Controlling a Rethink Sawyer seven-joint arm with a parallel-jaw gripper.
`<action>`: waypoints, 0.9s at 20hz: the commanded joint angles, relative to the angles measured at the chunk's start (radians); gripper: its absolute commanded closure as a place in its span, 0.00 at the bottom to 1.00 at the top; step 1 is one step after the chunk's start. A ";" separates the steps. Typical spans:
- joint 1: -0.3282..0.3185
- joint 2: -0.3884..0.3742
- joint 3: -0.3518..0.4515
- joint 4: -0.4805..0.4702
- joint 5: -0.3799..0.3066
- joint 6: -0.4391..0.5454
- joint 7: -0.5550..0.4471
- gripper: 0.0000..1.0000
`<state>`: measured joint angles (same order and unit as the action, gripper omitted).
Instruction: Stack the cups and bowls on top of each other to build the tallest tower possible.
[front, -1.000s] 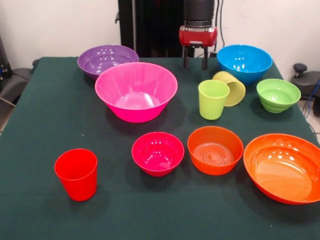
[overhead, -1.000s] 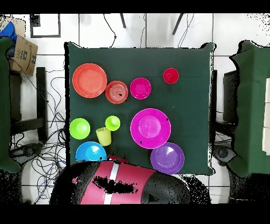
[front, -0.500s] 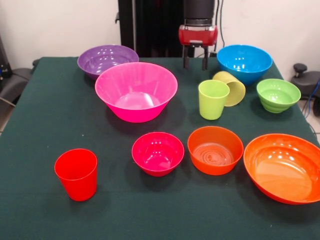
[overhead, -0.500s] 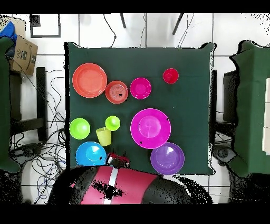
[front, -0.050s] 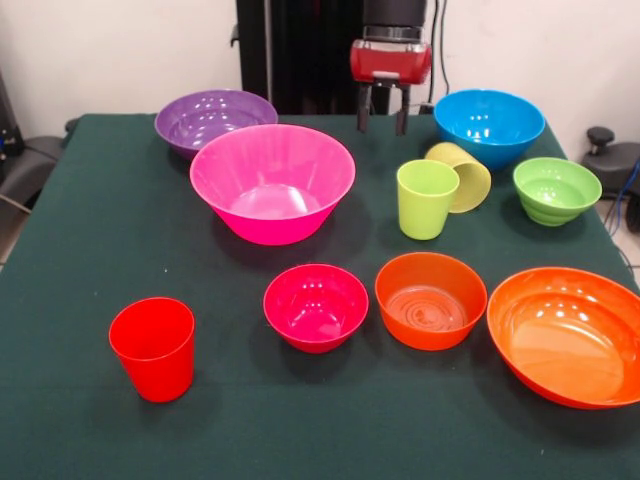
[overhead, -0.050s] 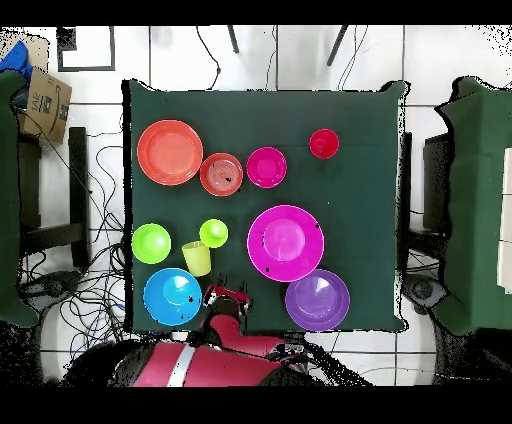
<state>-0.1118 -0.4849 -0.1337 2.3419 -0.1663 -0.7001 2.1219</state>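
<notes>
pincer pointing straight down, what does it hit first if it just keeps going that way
Probably bare table: the open pincer hangs between the blue bowl and purple bowl, with nothing under it. The overhead view agrees, though depth is uncertain.

Front view: bright, even room light from above. Soft short shadows under each bowl on the green cloth (front, -0.050s: 90, 250). Small white glare spots on glossy insides, strongest in the pink bowl (front, -0.050s: 272, 182) and big orange bowl (front, -0.050s: 568, 335). Focus crisp throughout. Overhead view: flatter light, shadows barely visible, floor tiles (overhead, -0.050s: 300, 55) nearly washed out.
</notes>
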 joint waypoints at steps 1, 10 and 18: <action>0.076 -0.024 -0.044 -0.122 0.110 0.155 0.032 0.00; 0.124 0.054 -0.098 -0.171 0.132 0.083 0.065 0.00; 0.147 0.129 -0.103 -0.205 0.155 0.013 0.111 0.00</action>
<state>0.0172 -0.4546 -0.2850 2.2811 -0.0815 -0.6814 2.1221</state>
